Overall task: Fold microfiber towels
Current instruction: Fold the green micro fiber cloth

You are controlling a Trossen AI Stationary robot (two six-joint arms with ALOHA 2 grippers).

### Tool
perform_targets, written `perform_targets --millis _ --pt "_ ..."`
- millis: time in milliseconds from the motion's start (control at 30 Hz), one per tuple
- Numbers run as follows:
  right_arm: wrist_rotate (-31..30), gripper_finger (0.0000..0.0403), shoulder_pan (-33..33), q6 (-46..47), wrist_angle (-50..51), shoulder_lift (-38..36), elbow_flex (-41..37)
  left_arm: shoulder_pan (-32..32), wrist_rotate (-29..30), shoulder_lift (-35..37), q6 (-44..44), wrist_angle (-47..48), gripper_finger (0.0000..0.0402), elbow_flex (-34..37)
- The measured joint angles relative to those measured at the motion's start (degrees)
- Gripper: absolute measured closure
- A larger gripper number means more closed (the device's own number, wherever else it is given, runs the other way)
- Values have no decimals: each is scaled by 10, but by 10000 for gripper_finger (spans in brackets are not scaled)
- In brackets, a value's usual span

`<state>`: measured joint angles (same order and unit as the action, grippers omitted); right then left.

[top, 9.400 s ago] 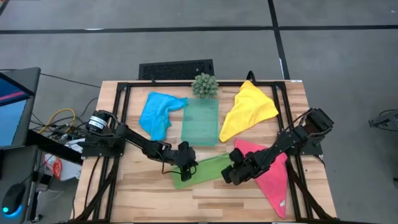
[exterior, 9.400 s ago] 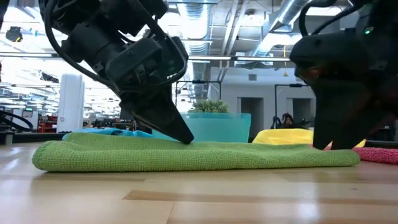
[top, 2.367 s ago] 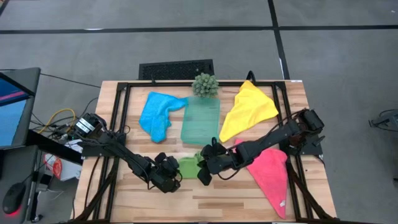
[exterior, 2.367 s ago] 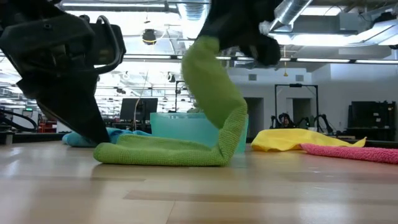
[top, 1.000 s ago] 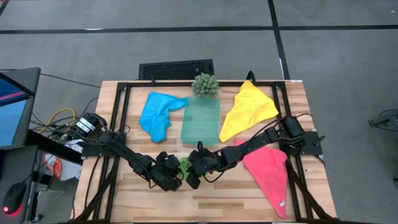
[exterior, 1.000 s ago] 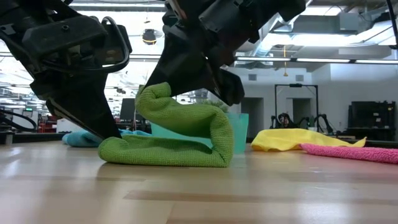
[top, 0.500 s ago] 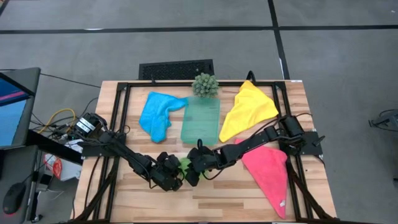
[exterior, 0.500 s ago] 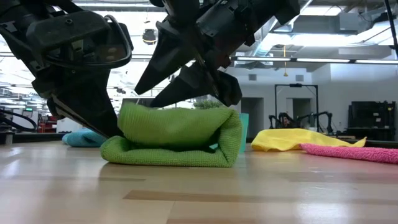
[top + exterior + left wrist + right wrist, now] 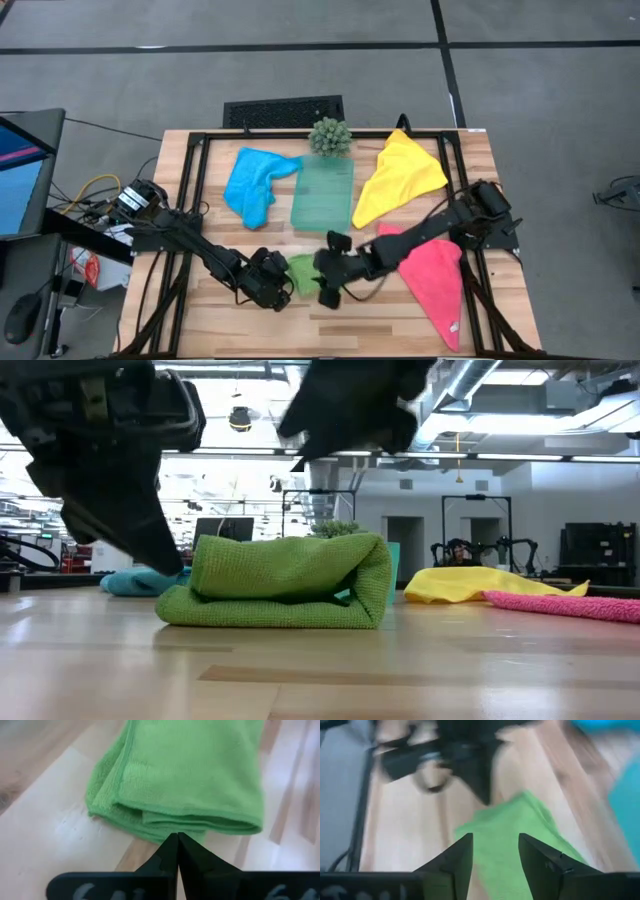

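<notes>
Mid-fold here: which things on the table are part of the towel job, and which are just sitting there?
Part of the job:
- green towel, folded, between both grippers
- blue towel
- yellow towel
- pink towel
- left gripper, shut at the green towel's edge
- right gripper, open above it

Just lying about:
- teal tray
- small spiky plant

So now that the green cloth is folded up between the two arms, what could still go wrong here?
The green towel looks puffy, its top flap bulging in the low view, so it may spring open now that the open right end effector holds nothing. The shut left end effector sits right at the towel's edge; pulling away could drag that edge. Also, the blue towel, yellow towel and pink towel remain unfolded.
</notes>
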<state>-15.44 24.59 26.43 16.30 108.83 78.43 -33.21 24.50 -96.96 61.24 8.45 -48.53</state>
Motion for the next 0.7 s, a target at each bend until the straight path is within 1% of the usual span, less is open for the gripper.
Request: perform_targets --millis 67,133,200,267,367,467,567,700 --pt "-1 225 15 -57 -11 2 1 2 0 4 -1 0 401 0" --pt "-2 224 27 -100 -30 21 1 4 -5 4 1 0 402 0" --pt "-7 218 35 -142 -41 42 -1 4 -14 4 2 2 401 0" --pt "-8 207 36 -173 -73 67 1 3 -20 4 11 9 401 0" --pt "-15 184 39 -183 -67 93 17 -2 -22 4 26 16 401 0" --pt "-44 165 42 -190 -55 110 38 -8 -17 4 42 16 401 0" --pt "-50 159 42 -216 -60 124 61 -13 -5 4 57 16 401 0" --pt "-46 159 43 -250 -74 142 66 -15 7 4 69 16 401 0"
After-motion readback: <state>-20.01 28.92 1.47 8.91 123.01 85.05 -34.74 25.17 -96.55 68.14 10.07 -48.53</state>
